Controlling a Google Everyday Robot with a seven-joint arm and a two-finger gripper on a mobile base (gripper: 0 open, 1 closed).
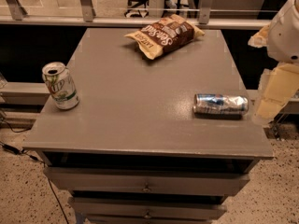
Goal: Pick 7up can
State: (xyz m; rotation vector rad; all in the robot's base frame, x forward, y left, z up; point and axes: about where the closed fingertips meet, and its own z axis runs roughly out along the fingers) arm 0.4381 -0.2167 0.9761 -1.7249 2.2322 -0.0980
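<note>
- The 7up can (60, 85), a small white and green soda can with green lettering and a silver metal top, stands upright at the left edge of the grey flat-topped table (140, 101), about halfway back. Its long axis is vertical. Its silver top shows a dark opening, but I cannot tell whether anything is inside.
- A brown and cream crinkled chip bag (164, 34) lies flat near the table's far edge, about midway across. Whether it is sealed cannot be told.
- A silver and blue dented can (220, 104) lies on its side near the table's right edge, with its long axis running left to right. It is not the target.
- The pale yellow and white gripper (272, 97) hangs just off the table's right edge, beside the dented can. It is open, and nothing can be seen in its grasp.
- The 7up can lies well apart from the gripper, across the table's full width to the left. My judgement is that the reach must cross the table top, passing over or behind the dented can, and meet the upright can from the side.
- Grey drawers (147, 183) with small knobs sit shut in the table's front, so their contents are hidden.
</note>
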